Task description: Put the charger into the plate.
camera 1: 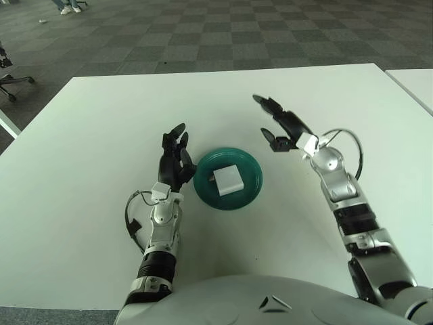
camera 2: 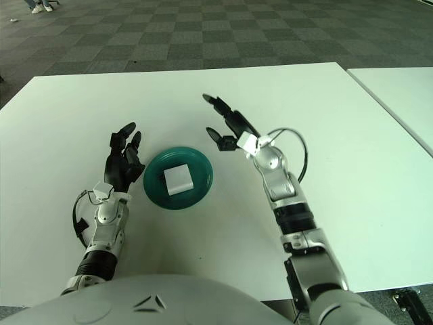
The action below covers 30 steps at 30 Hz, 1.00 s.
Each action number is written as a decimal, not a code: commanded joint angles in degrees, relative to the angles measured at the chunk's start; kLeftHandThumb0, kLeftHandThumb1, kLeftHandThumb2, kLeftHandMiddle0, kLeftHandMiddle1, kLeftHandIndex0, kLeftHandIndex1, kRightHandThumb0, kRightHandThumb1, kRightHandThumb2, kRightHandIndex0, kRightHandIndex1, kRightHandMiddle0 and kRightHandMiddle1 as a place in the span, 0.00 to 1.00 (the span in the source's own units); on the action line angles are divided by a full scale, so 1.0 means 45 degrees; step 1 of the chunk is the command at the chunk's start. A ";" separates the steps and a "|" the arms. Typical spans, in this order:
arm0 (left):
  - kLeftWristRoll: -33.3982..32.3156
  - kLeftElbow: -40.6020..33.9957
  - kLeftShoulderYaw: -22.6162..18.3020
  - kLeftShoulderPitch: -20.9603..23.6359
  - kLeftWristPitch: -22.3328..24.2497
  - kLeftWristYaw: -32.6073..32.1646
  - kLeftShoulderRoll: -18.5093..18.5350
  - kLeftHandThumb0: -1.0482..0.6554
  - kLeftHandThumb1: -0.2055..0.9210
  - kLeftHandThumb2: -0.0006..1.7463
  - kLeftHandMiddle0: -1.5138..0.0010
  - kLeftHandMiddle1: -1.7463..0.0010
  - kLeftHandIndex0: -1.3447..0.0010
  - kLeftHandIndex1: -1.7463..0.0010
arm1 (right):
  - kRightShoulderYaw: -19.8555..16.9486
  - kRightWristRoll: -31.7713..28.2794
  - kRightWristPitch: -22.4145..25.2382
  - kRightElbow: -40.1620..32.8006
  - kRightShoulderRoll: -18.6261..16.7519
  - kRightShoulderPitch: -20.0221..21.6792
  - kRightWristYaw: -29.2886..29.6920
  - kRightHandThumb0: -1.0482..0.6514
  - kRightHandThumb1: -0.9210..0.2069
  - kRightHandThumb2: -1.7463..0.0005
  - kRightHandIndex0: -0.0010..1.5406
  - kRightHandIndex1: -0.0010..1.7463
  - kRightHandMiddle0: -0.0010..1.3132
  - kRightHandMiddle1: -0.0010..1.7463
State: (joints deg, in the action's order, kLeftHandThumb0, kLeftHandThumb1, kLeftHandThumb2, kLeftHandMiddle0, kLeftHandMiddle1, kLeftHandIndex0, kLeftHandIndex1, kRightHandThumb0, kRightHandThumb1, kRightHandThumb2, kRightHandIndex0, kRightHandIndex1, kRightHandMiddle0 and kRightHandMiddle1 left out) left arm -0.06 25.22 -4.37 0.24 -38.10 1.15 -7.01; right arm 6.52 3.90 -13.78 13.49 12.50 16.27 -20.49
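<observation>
Charger first: your small white square charger block (camera 1: 229, 180) lies flat inside the round dark-green plate (camera 1: 249, 194), near its middle, and nothing is touching it. Judged from that, the placing step looks done, and what remains is only to clear your arm away from the plate and settle it somewhere safe, without sweeping low across the rim.

Your right robot hand (camera 1: 283, 125) is raised beyond and to the right of the plate, well apart from it, with its dark fingers (camera 1: 266, 103) stretched out and spread wide; it holds nothing and touches nothing.

Your left robot hand (camera 1: 175, 160) shows just beside the plate's left edge, fingers pointing up and loosely spread, also gripping nothing. Whether it brushes the rim, you cannot tell from either eye. The plate sits on the white bench (camera 1: 88, 135).
</observation>
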 commanded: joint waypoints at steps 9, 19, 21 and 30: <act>-0.1261 0.1370 -0.0185 -0.2786 0.0185 0.0533 -0.0698 0.12 1.00 0.55 0.76 1.00 1.00 0.47 | -0.2096 -0.3405 -0.1464 0.3480 -0.0825 -0.0746 -0.1390 0.09 0.00 0.46 0.12 0.00 0.00 0.30; -0.1235 0.1009 -0.0214 -0.3135 0.0380 0.0612 -0.0560 0.13 1.00 0.56 0.76 1.00 1.00 0.50 | -0.2366 -0.3493 -0.1563 0.3712 -0.1292 -0.1671 -0.1039 0.08 0.00 0.49 0.13 0.01 0.00 0.34; -0.1268 0.0959 -0.0215 -0.3193 0.0397 0.0684 -0.0510 0.13 1.00 0.56 0.76 1.00 1.00 0.50 | -0.2358 -0.3408 -0.1624 0.3660 -0.1355 -0.1905 -0.0980 0.07 0.00 0.49 0.12 0.00 0.00 0.35; -0.1602 0.0757 -0.0311 -0.3345 0.0740 0.1142 -0.0272 0.12 1.00 0.58 0.76 1.00 1.00 0.53 | -0.2460 -0.3029 -0.2732 0.5462 -0.1763 -0.2135 -0.0535 0.05 0.00 0.49 0.12 0.00 0.00 0.33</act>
State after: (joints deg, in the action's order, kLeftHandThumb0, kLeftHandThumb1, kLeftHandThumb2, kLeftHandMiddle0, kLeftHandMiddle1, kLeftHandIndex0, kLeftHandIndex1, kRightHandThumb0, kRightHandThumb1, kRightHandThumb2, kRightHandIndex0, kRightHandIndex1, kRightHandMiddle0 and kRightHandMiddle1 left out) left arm -3.28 21.61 -4.48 -3.10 -36.76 4.78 -6.92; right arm -4.08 -10.15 -25.87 31.38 6.62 9.40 -24.56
